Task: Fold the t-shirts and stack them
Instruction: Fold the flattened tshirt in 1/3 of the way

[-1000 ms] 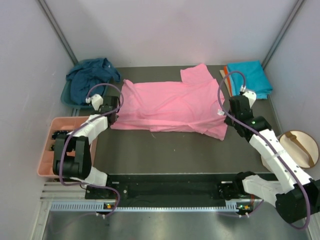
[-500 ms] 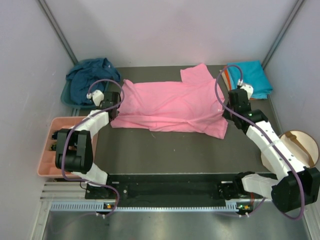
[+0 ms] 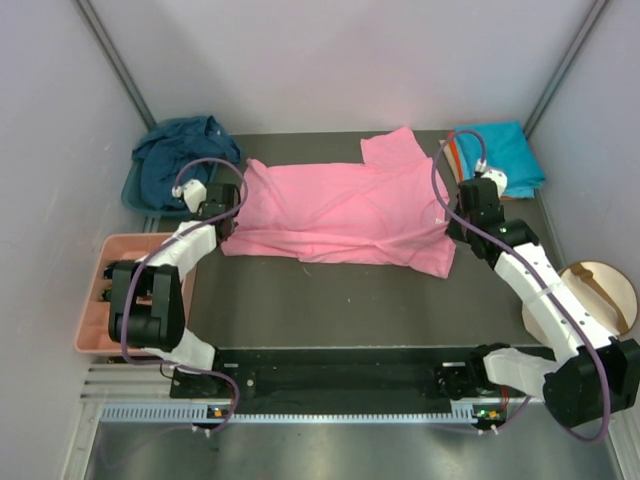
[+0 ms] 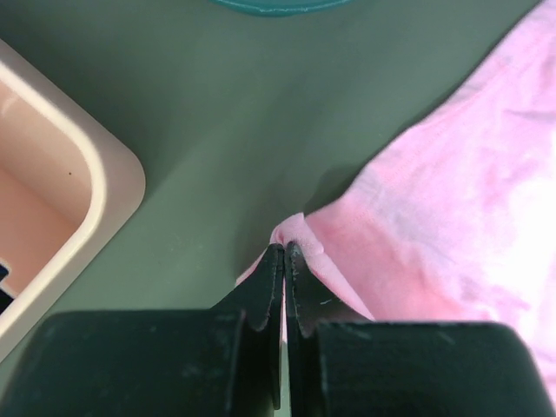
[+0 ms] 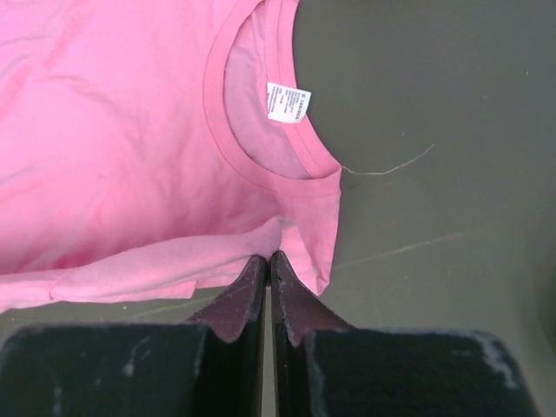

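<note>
While you look over the table (image 3: 340, 300), note that the pink t-shirt (image 3: 340, 215) lies spread across its middle, collar to the right and hem to the left. Your left gripper (image 3: 225, 222) has its jaws pressed together on a small pucker of the hem corner at the left. Your right gripper (image 3: 452, 222) pinches the shoulder edge just beside the collar, where the white label (image 5: 287, 102) shows.

Around the left gripper things are crowded. The salmon tray (image 3: 95, 300) sits at the near left with its rounded corner close to the fingers. The teal basin (image 3: 133, 190) stands at the far left, and the navy t-shirt (image 3: 180, 155) is heaped in it, crumpled.

On the far right, just beyond the right gripper, the turquoise t-shirt (image 3: 500, 155) lies folded on the orange t-shirt (image 3: 455, 160), of which only a strip shows. A round tan dish (image 3: 598, 295) sits at the right edge, beside the right arm. A loose thread (image 5: 391, 165) lies on the table near the collar.

The table is dark, matte grey-green, enclosed by pale walls (image 3: 340, 60) on three sides.
</note>
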`<state>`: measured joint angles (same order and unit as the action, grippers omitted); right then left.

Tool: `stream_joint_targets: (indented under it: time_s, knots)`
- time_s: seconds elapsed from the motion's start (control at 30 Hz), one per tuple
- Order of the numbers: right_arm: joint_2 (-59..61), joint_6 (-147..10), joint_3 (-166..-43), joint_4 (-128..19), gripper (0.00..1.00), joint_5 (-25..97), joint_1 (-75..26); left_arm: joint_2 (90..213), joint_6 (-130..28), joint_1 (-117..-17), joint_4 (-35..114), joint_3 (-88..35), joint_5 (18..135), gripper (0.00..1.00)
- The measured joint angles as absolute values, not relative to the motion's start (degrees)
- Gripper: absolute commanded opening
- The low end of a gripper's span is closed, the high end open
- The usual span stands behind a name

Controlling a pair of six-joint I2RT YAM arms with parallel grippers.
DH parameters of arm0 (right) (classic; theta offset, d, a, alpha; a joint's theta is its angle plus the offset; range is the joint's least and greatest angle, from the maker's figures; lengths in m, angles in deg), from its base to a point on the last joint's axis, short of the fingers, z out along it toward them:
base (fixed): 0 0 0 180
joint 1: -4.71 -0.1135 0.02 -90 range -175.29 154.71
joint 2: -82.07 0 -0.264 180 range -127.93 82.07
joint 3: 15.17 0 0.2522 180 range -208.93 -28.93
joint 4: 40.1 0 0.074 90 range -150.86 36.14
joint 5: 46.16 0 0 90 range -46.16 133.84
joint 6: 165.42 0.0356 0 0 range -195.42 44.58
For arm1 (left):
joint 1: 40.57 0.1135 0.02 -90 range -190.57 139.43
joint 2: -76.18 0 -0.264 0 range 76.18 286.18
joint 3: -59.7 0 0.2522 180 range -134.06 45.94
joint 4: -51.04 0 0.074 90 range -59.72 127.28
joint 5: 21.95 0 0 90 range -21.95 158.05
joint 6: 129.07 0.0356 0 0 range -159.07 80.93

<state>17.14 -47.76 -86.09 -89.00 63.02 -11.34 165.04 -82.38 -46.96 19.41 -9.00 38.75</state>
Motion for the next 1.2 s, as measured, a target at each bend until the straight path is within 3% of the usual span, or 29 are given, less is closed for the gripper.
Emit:
stream_joint_targets:
  time_s: [0.53,1.2]
  knots:
    - [28.7,-45.1,-87.2,-107.4,0.00,55.6,-11.2,143.0,-83.2,-46.7,11.2,2.5,44.8,0.00]
    - [32.5,-42.1,-79.8,-114.8,0.00,44.8,-11.2,136.6,-84.8,-46.7,3.3,9.0,52.6,0.00]
